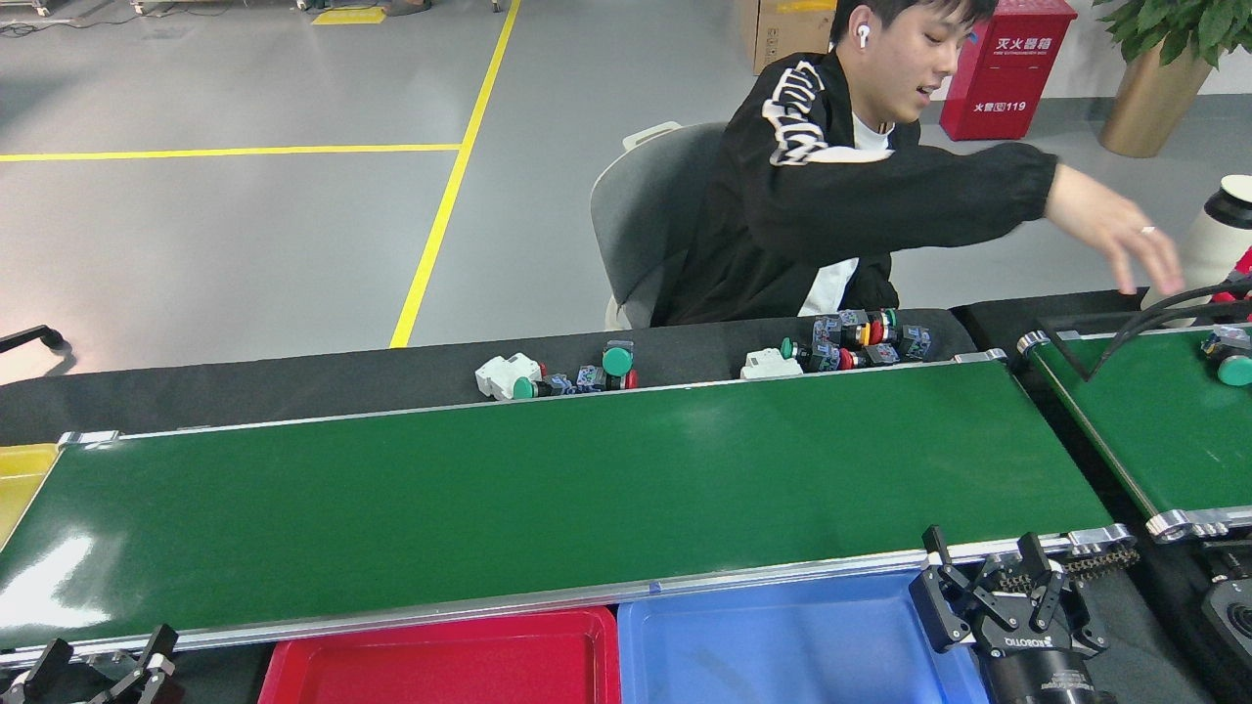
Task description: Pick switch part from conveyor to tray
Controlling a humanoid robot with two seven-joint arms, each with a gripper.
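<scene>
Grey factory floor behind; conveyor [548, 479] lies bare.
Both trays, red tray [440, 665] and blue tray [782, 636], empty; right gripper [988, 577] wide, left gripper [98, 660] apparently wide; nothing picked yet.

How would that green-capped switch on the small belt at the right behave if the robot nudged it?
The green-capped switch has a round cap, so it may roll or pivot. It looks small and probably light. The small belt looks glossy, so it could slide easily.

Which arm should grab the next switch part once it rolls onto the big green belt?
Probably the right gripper. It sits open at the conveyor end nearest the small feeder belt, where a green-capped switch part waits. The left gripper is at the far end.
</scene>
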